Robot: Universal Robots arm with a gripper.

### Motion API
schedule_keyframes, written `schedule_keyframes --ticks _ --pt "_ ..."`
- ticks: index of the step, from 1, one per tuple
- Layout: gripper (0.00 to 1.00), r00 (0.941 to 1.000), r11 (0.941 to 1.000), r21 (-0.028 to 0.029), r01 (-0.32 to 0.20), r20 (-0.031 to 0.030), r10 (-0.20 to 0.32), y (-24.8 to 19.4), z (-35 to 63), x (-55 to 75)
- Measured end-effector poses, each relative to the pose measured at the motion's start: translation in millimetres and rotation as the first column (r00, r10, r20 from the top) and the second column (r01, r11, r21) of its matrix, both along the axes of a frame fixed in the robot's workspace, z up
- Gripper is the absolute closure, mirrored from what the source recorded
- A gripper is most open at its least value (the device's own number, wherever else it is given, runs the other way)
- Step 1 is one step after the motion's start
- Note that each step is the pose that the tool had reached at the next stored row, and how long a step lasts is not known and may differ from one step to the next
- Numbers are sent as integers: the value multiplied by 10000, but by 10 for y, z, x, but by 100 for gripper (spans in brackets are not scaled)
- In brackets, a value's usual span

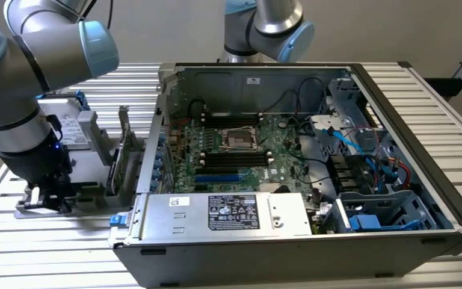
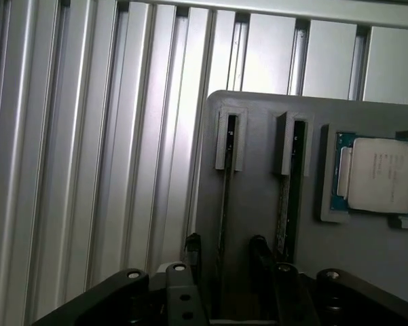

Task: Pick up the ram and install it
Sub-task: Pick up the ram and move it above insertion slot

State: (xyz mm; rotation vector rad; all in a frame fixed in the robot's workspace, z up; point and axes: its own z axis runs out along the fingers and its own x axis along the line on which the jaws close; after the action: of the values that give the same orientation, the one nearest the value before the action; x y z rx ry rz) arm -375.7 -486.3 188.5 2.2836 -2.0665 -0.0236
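Note:
In the wrist view, a grey holder (image 2: pixel 258 136) has two narrow slots. The ram (image 2: pixel 225 197) stands in one slot, seen edge-on as a thin dark strip. My gripper (image 2: pixel 225 252) is low over the holder and open, one black finger (image 2: pixel 192 248) on each side of the ram with a small gap to each. A second thin green stick (image 2: pixel 283 204) stands in the neighbouring slot. In the exterior view my gripper (image 1: pixel 46 194) is down at the holder (image 1: pixel 94 192), on the exterior view's left of the open computer case (image 1: pixel 311 72).
A square silver processor chip (image 2: pixel 381 174) lies in the holder beside the slots. A tall green expansion card (image 1: pixel 122 150) stands between holder and case. The motherboard (image 1: pixel 279 150) has black memory slots (image 1: pixel 235 158) beside the empty socket (image 1: pixel 237 138). A second arm (image 1: pixel 267 27) stands behind the case.

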Motion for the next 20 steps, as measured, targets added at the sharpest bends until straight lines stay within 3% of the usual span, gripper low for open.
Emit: schedule_keyframes --ticks 9,14,20 --pt "60 10000 10000 -1 0 -1 0 0 -1 0" --pt "85 10000 10000 -1 1 -2 -1 0 0 0" --pt "86 10000 10000 -1 1 -5 -1 0 -1 0"
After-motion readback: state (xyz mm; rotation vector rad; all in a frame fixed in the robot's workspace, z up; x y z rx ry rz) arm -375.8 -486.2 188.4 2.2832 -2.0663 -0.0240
